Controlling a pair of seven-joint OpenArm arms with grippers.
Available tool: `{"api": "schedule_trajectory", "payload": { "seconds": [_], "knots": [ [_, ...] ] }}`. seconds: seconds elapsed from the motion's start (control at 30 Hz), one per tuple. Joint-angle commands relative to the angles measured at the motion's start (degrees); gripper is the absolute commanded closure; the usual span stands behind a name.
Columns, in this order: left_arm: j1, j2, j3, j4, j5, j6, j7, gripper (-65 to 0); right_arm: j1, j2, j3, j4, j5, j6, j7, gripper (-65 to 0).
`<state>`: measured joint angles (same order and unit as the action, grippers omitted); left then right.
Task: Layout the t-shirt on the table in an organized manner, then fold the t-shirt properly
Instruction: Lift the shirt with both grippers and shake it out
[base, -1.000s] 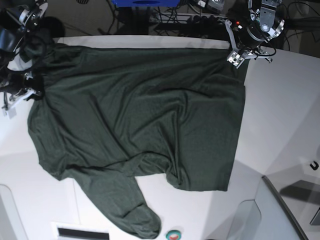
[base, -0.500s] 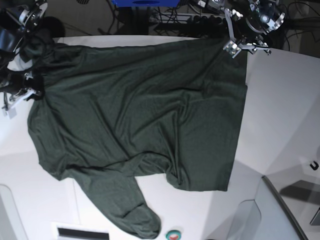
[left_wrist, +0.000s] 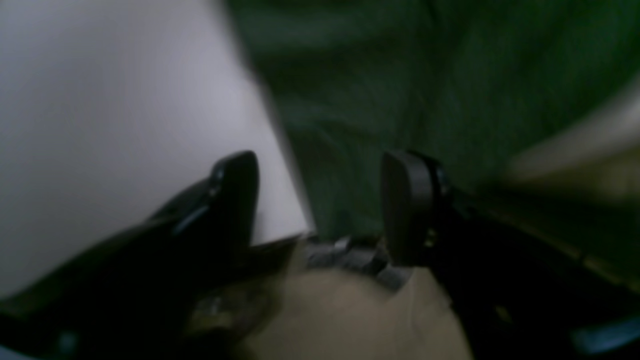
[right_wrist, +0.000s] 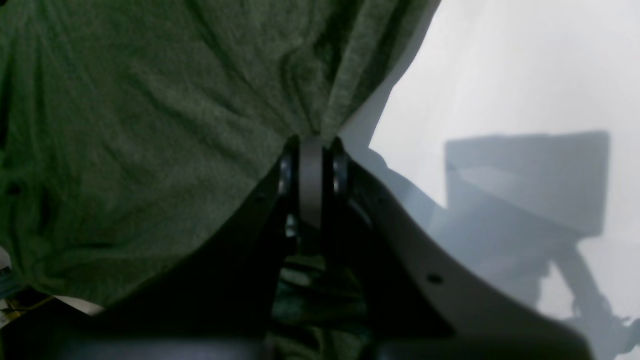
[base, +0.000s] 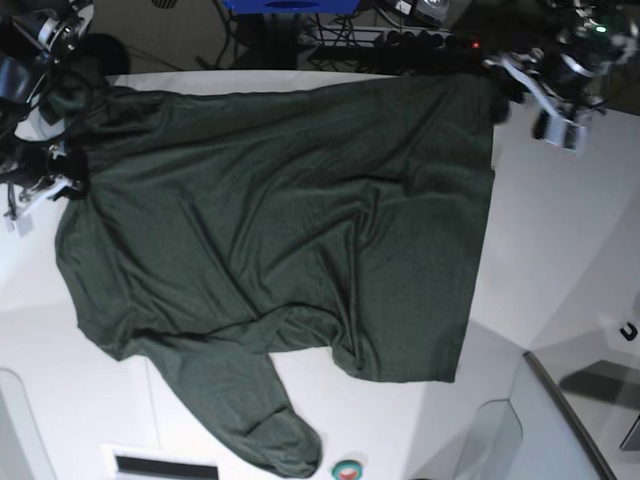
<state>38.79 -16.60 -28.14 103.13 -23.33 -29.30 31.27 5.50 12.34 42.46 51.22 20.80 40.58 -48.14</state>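
Two arms: I see both at the far edge of the big smooth white table (base: 570, 240), one at each far corner of the cloth.
Garment: the large dark green thin-fabric t-shirt (base: 290, 240) lies spread over most of the tabletop in the base view, wrinkled through the middle, with one sleeve trailing toward the near edge.
Far hem: it runs along the table's far edge, and the corner on the base view's right reaches that edge just beside the left arm.
Left gripper (left_wrist: 320, 205): from my wrist camera its two dark fingers stand wide apart with nothing between them; one finger is over bare white tabletop, the other over green fabric, and the shirt's side edge runs between them.
Left arm in base view: the left gripper (base: 545, 95) sits just off the shirt's far right corner, blurred; I cannot tell whether it touches the fabric.
Right gripper (right_wrist: 311, 150): its fingers are pressed together, pinching a gathered fold of the green fabric, which fans out from the tips in tight creases.
Right arm in base view: it sits at the picture's left edge, where the shirt bunches up against dark hardware.
Shadow: a blocky grey shadow falls on the white surface beside the pinched fold.
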Motion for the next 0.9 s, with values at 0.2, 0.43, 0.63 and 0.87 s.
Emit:
{"api": "schedule_trajectory", "payload": {
  "seconds": [0.2, 0.43, 0.63, 0.87],
  "knots": [
    [-3.8, -3.0, -1.9, -11.9, -8.9, -10.7, 0.1, -47.7, -0.8, 0.5, -0.2, 0.2, -3.2, -0.6, -2.9, -0.3],
    [-8.0, -1.9, -1.6, -21.6, -8.9, -10.7, 0.1, -47.9, -0.8, 0.6, -0.2, 0.3, -3.2, -0.6, -2.9, -0.3],
    [-11.1, -2.1, 3.5, -25.8, -8.9, -10.7, 0.1, -47.9, -0.8, 0.6, -0.2, 0.3, -3.2, -0.6, -2.9, -0.3],
    [-14.2, -1.6, 9.1, -30.3, -8.9, -10.7, 0.0, -47.9, -0.8, 1.2, -0.2, 0.3, -3.2, -0.6, -2.9, -0.3]
  ]
}}
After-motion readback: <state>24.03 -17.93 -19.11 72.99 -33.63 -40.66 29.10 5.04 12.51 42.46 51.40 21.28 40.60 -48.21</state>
